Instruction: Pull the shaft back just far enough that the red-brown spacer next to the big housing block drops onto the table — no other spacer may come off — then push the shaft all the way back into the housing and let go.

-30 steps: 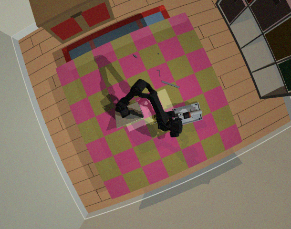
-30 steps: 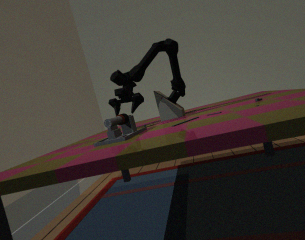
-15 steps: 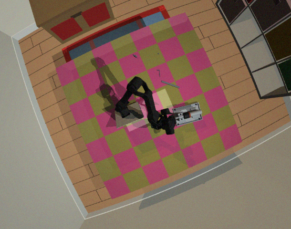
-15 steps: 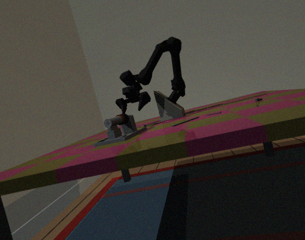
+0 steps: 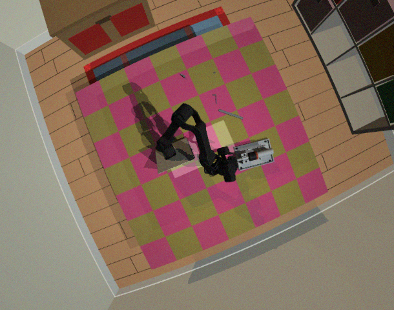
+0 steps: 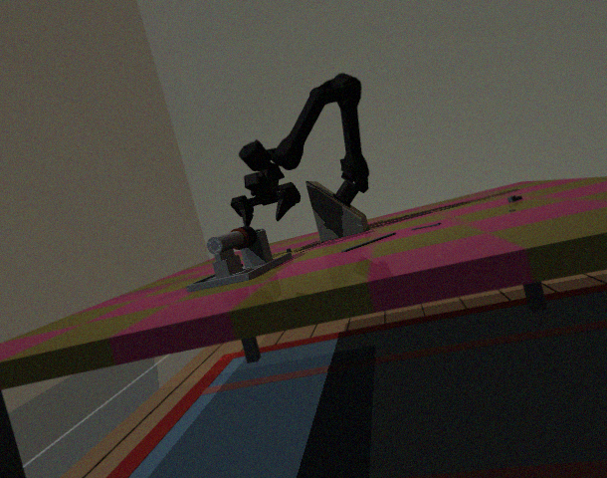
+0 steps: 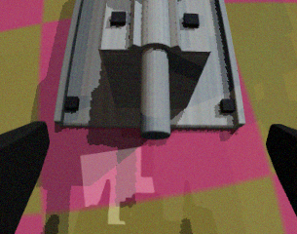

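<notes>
Gripper: my gripper (image 6: 265, 203) hangs wide open with nothing between its fingers, just above the near end of the shaft fixture; in the wrist view my two black fingertips sit at the far edges, well apart from the shaft.
Shaft: the grey shaft (image 7: 155, 88) lies along the middle of the fixture, its free end reaching the edge of the base plate and pointing toward my gripper.
Base plate: the grey base plate (image 5: 261, 159) rests flat on the pink-and-olive checkered table (image 5: 190, 206), just beside my gripper.
Red-brown spacer: the red-brown spacer (image 5: 254, 155) is on the shaft, seated beside a dark ring, between the shaft's free end and the pale cylinder (image 5: 266, 153) at the plate's far side.
Housing: which block is the big housing I cannot tell from these views.
Elsewhere: a thin grey bar (image 5: 230, 113) and a small bent piece (image 5: 214, 98) lie on the table, well apart from the base plate.
</notes>
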{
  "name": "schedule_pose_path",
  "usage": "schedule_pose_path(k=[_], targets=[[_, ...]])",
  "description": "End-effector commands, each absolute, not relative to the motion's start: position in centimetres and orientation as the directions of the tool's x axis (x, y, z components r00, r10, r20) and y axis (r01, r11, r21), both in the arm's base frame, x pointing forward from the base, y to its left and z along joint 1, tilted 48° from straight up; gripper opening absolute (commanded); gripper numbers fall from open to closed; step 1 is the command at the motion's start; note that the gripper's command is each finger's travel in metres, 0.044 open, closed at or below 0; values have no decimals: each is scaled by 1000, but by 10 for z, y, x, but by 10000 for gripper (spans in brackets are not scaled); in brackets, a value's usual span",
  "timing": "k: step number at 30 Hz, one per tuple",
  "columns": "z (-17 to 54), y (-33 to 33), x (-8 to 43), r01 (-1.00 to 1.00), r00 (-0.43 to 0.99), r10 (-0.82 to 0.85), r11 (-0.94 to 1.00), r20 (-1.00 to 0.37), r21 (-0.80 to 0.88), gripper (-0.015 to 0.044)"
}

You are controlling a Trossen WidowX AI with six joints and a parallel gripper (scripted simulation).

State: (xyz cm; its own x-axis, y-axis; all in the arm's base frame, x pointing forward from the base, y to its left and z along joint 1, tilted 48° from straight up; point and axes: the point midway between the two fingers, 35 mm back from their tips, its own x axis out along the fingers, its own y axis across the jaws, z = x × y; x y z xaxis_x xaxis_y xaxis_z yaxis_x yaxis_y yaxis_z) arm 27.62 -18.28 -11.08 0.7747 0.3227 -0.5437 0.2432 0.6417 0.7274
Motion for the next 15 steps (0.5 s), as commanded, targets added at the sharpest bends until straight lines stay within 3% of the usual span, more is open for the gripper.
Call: schedule_pose_path(k=[1,15], targets=[[-110,-182,276,243,776,324,638,-541,731,440],[-112,-181,278,243,776,324,638,-541,731,440]])
